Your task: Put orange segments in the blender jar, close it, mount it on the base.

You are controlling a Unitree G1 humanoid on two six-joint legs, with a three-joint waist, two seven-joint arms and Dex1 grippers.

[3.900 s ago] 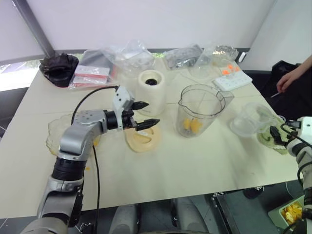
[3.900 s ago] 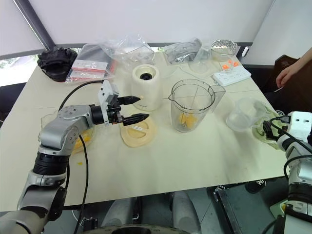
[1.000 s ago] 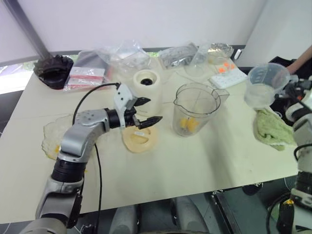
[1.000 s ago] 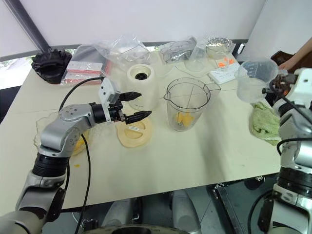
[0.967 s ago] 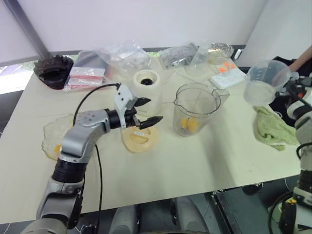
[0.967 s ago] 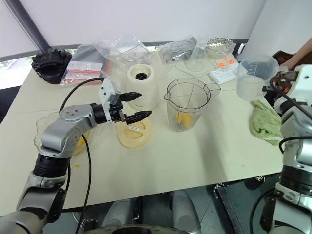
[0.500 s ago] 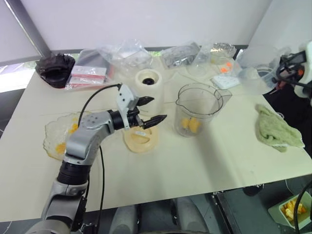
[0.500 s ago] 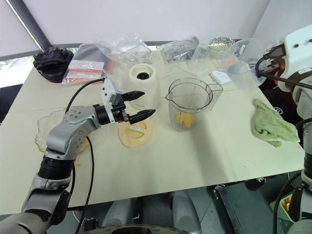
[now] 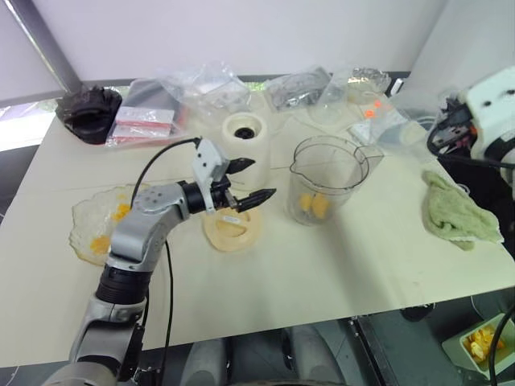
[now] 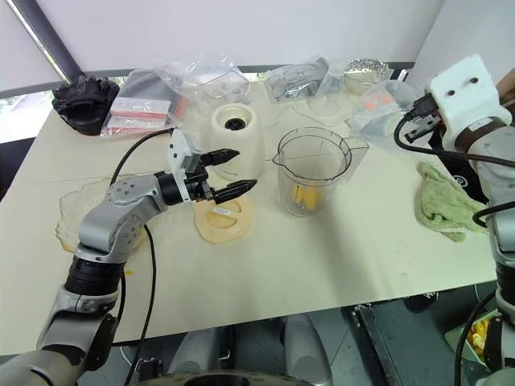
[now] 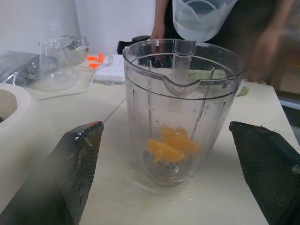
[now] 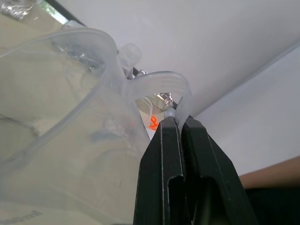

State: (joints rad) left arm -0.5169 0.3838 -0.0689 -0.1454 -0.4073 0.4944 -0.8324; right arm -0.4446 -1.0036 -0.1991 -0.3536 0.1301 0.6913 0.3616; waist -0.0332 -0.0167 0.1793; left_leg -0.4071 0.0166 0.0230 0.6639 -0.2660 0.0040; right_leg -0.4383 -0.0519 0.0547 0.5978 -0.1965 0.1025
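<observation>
While the frosted cup (image 12: pixel 61 131) is pinched by its handle in the shut right tool (image 12: pixel 180 123), liquid could be spilled past the jar (image 9: pixel 327 181); left tool (image 9: pixel 248 179) is held wide, empty.

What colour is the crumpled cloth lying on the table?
Pale green. The cloth shows best in the left eye view, at the table's right edge.

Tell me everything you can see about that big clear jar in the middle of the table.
The blender jar is a clear plastic pitcher with faint vertical ribs, a pouring spout and a side handle. It stands upright and lidless on the cream table, right of the base. A few orange segments lie at its bottom. Nothing grips it.
</observation>
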